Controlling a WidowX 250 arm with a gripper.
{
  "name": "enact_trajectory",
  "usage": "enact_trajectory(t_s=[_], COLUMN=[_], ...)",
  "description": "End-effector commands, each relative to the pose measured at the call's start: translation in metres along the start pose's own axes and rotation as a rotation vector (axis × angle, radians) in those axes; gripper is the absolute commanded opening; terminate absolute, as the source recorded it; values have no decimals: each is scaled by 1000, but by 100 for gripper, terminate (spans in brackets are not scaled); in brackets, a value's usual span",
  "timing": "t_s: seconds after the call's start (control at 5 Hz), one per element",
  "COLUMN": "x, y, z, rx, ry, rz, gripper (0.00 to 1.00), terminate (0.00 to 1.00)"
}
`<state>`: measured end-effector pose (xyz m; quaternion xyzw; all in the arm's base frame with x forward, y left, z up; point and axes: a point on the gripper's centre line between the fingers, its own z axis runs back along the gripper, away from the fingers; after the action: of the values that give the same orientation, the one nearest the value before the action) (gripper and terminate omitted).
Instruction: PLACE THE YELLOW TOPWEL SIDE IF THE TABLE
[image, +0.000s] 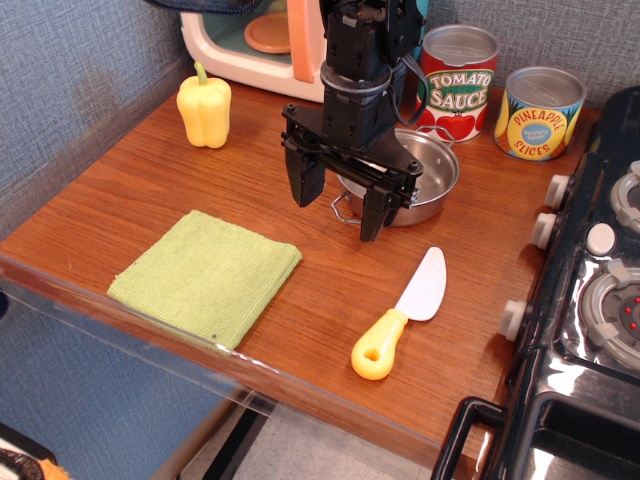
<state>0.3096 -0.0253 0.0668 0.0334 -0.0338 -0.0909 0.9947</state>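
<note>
The yellow topwel (207, 277), a flat folded yellow-green cloth, lies on the table (110, 195) at its front left, its near corner close to the rounded front edge. My gripper (336, 208) hangs above the table's middle, up and to the right of the cloth and apart from it. Its two black fingers are spread wide with nothing between them. The gripper's body hides part of the steel pan behind it.
A steel pan (425, 180) sits just behind the gripper. A yellow toy bell pepper (204, 108) stands at the back left, a yellow-handled toy knife (401, 317) lies front right. Two cans (455, 80) stand at the back, and a black stove (590, 300) fills the right side.
</note>
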Motion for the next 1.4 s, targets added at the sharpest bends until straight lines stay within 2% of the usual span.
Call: enact_trajectory(t_s=[0.0,0.2,0.4,0.6,0.8,1.0,1.2], x=[0,-26,-59,-86,-97,-96,-88], y=[0,9,23,45,61,72,79], z=[0,-8,-17,-28,-43,-42,-31], rx=[0,-56,-70,-45,9,28,17], ry=[0,-11,-11,-2,19,4,-31], rz=[0,-14,-33,-23,-21,-14,6], gripper=[100,100,100,100,100,100,100], terminate=[0,0,0,0,0,0,0])
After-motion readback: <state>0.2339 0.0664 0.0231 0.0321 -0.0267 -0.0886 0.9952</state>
